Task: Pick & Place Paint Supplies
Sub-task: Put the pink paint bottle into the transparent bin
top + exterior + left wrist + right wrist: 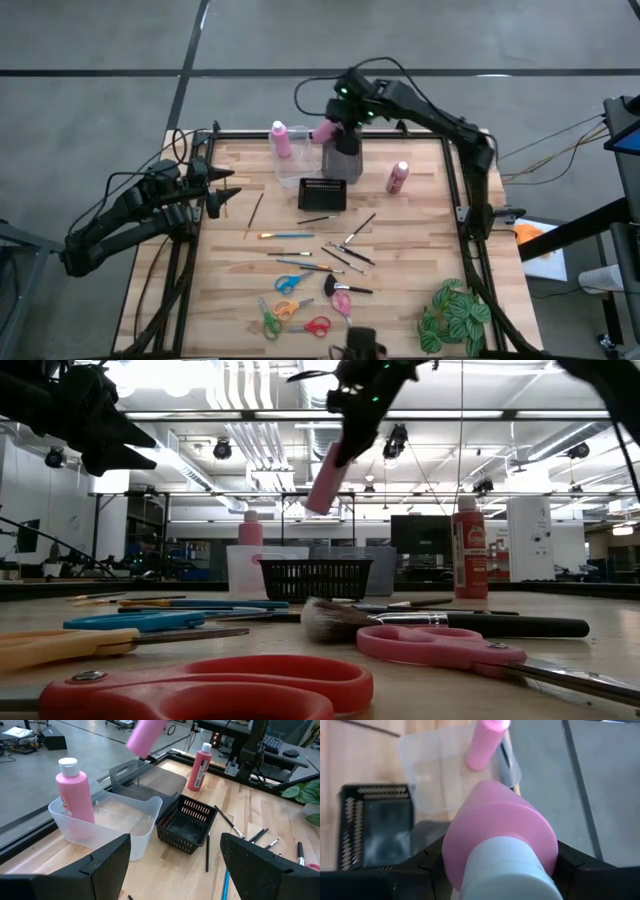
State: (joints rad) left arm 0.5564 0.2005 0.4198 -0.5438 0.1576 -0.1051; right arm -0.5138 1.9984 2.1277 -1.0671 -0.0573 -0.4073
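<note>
**Second pink bottle is up in the air, headed for the clear bin**

So the pink bottle in play [325,132] is off the table right now, pinched by the right gripper [340,128] at the far edge of the table. In the low view it hangs tilted, and the right wrist view shows the white cap pointing back at the camera with a dark finger pressed on either side of the body. It sits above the bins, near the grey tub [342,160] and just beside the clear bin [300,168].

One pink bottle [281,139] already stands upright inside that clear bin, in its far-left corner. A third, redder bottle [398,176] stands on the table to the right, well apart from the bins. The black mesh basket [322,193] sits just in front of the clear bin. Brushes [345,248] and scissors [290,309] are scattered across the near half of the table, none picked up yet.

My read: this is the carry/place step for the second bottle. The next move probably needs the bottle swung over the free part of the clear bin, lowered without knocking the standing one, then released. With that tilt it may land on its side.

The left gripper [222,196] waits at the left edge, fingers spread wide, holding nothing.
</note>
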